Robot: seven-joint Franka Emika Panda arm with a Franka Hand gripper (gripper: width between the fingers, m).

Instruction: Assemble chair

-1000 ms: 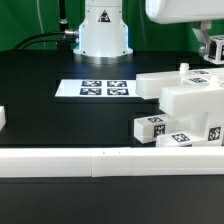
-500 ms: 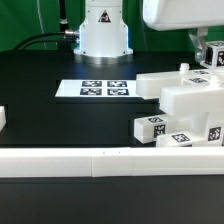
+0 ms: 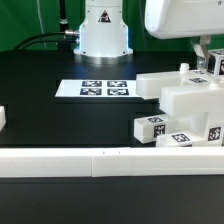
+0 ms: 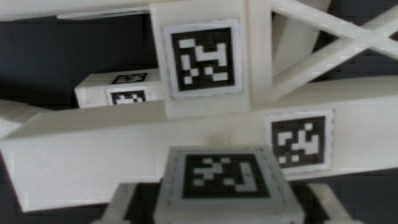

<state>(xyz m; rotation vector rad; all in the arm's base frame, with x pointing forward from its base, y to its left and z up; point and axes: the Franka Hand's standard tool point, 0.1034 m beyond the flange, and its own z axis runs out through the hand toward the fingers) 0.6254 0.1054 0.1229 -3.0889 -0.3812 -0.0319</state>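
My gripper (image 3: 207, 60) hangs at the exterior view's far right, shut on a short white tagged post (image 3: 219, 64). In the wrist view the post (image 4: 226, 172) sits between my fingers (image 4: 134, 203), just above the white X-braced frame (image 4: 329, 45) and its tagged bar (image 4: 107, 135). Two thick white beams lie under and beside the gripper. Three tagged white parts show in front of them. One fingertip shows beside the post in the exterior view.
The marker board (image 3: 105, 89) lies at the table's middle, in front of the robot base (image 3: 104, 30). A long low white rail (image 3: 100, 160) runs across the front. A small white piece (image 3: 3, 118) shows at the left edge.
My gripper has moved down with the post in it, toward the white pieces at the right. Nothing else has moved.
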